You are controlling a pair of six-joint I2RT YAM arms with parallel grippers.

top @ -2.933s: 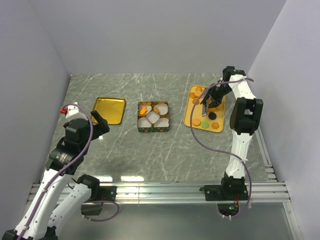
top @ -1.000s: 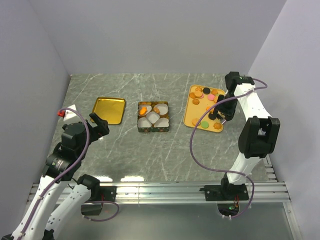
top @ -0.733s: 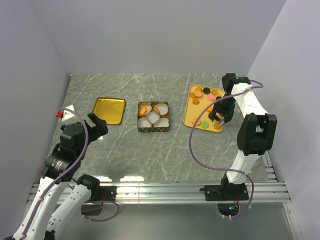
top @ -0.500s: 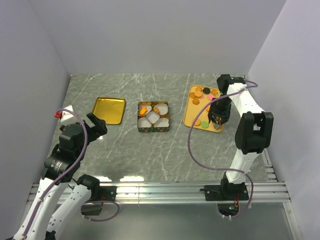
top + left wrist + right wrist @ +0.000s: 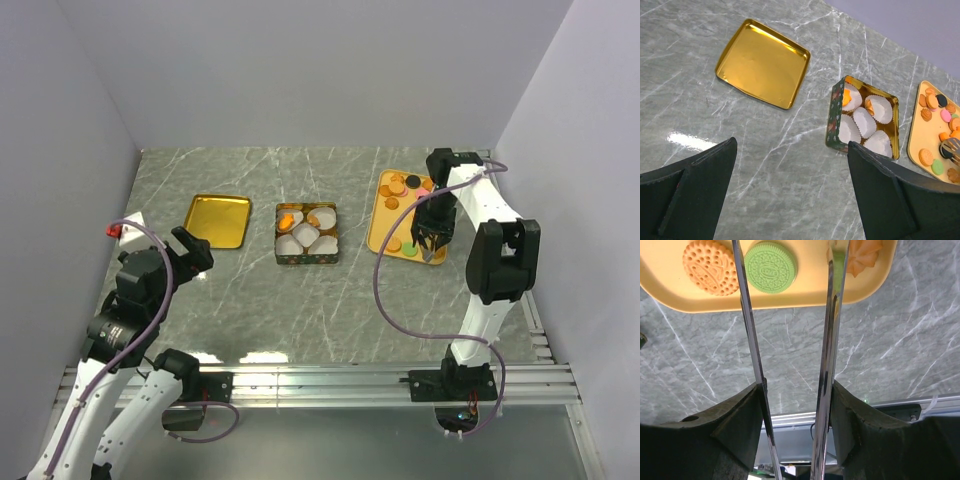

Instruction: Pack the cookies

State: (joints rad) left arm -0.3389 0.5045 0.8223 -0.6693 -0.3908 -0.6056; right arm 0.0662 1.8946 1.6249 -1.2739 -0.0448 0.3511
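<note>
The cookies [image 5: 400, 186] lie loose on a yellow tray [image 5: 377, 236] at the right: mostly orange, with some pink, green and dark ones. My right gripper [image 5: 432, 244] hangs over the tray's near right corner. In the right wrist view its two metal blades [image 5: 787, 244] stand apart with a green cookie on the tray showing between them, beside an orange one [image 5: 710, 267] and a flower-shaped orange one [image 5: 866, 252]. A square tin [image 5: 306, 234] with white paper cups holds two orange cookies [image 5: 846, 97]. My left gripper [image 5: 790, 190] is open and empty above the bare table.
A gold lid [image 5: 218, 220] lies flat left of the tin, also in the left wrist view [image 5: 762, 62]. The tray sits close to the right wall. Aluminium rails run along the near table edge [image 5: 320, 380].
My right gripper moved from over the tray's middle to its near right corner. My left arm barely moved. The cookies in the tin are unchanged.
</note>
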